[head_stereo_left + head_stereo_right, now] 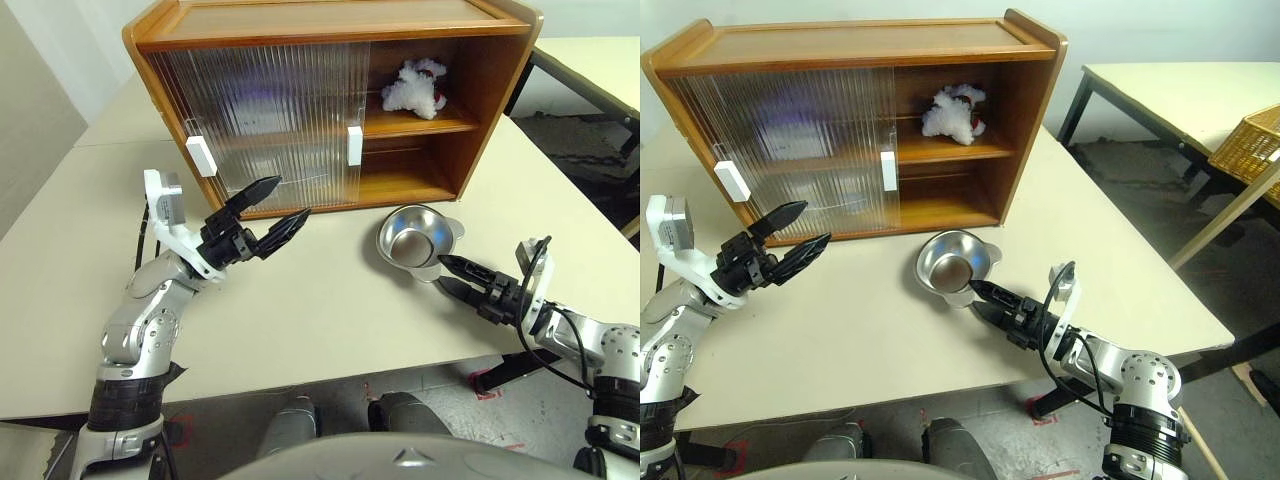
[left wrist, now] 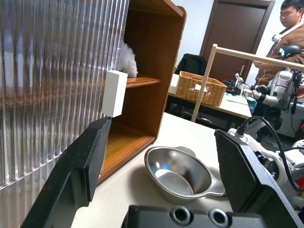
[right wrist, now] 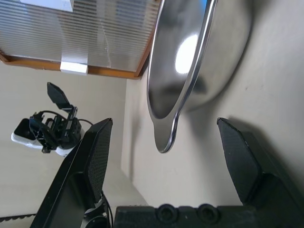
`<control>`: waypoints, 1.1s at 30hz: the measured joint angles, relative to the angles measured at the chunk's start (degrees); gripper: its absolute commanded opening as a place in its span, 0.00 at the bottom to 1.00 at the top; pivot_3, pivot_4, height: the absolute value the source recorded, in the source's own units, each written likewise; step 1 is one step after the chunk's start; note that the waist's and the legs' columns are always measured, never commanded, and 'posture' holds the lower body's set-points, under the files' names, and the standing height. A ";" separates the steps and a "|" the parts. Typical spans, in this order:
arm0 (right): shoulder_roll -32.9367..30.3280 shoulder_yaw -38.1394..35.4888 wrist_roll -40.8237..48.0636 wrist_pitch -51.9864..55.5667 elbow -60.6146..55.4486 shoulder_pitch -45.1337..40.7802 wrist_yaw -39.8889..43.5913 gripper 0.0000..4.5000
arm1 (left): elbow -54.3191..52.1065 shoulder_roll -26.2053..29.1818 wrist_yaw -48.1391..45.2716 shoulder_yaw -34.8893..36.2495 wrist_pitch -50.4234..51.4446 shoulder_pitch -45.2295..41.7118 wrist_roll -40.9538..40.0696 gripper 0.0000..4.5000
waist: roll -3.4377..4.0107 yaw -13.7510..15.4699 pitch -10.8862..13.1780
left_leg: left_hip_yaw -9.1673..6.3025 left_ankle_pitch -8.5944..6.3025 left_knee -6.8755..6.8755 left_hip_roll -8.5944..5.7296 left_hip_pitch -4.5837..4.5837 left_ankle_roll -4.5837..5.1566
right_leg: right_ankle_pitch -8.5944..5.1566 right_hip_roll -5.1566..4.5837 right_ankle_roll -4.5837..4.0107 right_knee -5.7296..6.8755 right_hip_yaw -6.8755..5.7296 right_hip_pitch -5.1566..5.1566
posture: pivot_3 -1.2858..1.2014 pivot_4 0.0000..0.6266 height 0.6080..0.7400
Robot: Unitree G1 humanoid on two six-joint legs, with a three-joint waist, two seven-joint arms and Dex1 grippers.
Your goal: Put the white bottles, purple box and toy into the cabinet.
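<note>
Cabinet [image 1: 330, 100] at 12 o'clock on the tabletop [image 1: 330, 320], both ribbed sliding doors [image 1: 265, 120] pushed left, right bay exposed. Toy [image 1: 415, 88] sits on the inner shelf [image 1: 420, 122] at about 1 o'clock, white plush. Steel bowl [image 1: 415, 240] on the tabletop in front of the open bay. Right tool [image 1: 452, 277] at 4 o'clock, fingers spread wide, tips just beside the bowl's handle, gripping nothing. Left tool [image 1: 275, 208] at 9 o'clock, fingers apart, empty, near the door handles [image 1: 354, 145].

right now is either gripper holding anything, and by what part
Nothing is held. The right gripper is open around the steel bowl's handle, not gripping it. The left gripper is open and empty.
</note>
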 measured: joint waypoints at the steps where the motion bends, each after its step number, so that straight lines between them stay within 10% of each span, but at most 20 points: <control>1: 0.08 0.00 0.00 0.22 0.00 0.00 0.00 0.99 | 0.00 0.03 0.00 0.00 0.02 0.00 0.00 1.00 | 0.00 0.00 0.00 | 0.00 0.00 0.00 0.00 0.00 0.00 | 0.00 0.00 0.00 0.00 0.00 0.00 | 0.48 0.08 1.00; 20: 3.13 2.89 -2.18 0.36 2.72 -3.76 1.80 0.97 | -0.80 0.52 0.81 0.03 0.31 0.37 0.00 1.00 | 0.00 0.27 0.00 | -0.01 0.00 0.00 0.01 0.03 0.00 | 0.01 0.01 -0.04 0.04 0.00 0.00 | 0.48 0.09 1.00; 33: 2.86 3.14 -3.89 -0.37 3.07 -4.18 3.98 0.01 | -0.96 0.53 0.99 0.01 0.31 0.49 0.01 1.00 | -0.06 0.28 -0.03 | -0.01 0.00 0.00 0.01 0.07 0.00 | 0.04 0.01 -0.10 0.04 0.00 0.02 | 0.48 0.09 1.00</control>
